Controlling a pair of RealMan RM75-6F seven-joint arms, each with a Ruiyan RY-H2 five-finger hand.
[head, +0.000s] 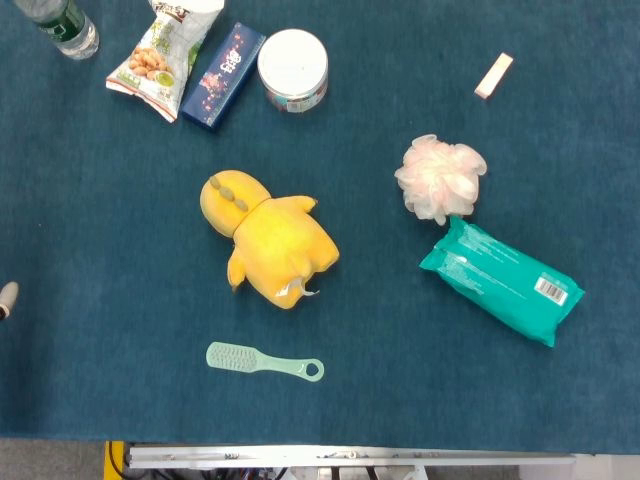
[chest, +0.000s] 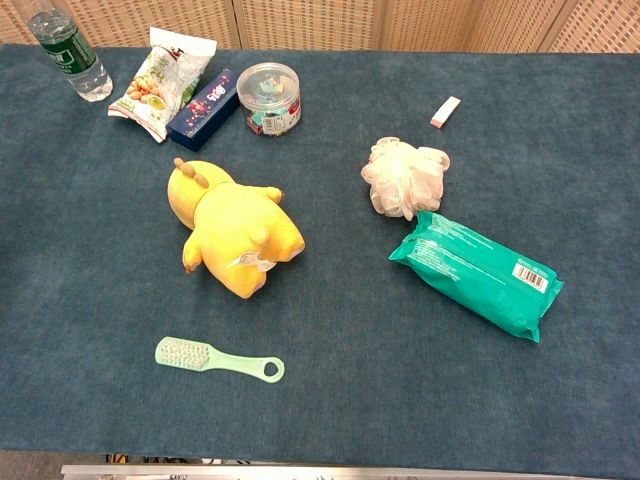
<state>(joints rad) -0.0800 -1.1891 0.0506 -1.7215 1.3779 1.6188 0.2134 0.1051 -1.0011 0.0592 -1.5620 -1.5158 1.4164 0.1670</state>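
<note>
Head view catches only my left hand (head: 7, 299) at the edge, left of the yellow plush duck (head: 268, 240), grip state unreadable.

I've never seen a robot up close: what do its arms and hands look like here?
Almost nothing of them shows. Only a small pale, rounded tip with a darker end pokes in at the head view's left edge, probably part of the left hand. No arms, cables or markings are in view.
</note>
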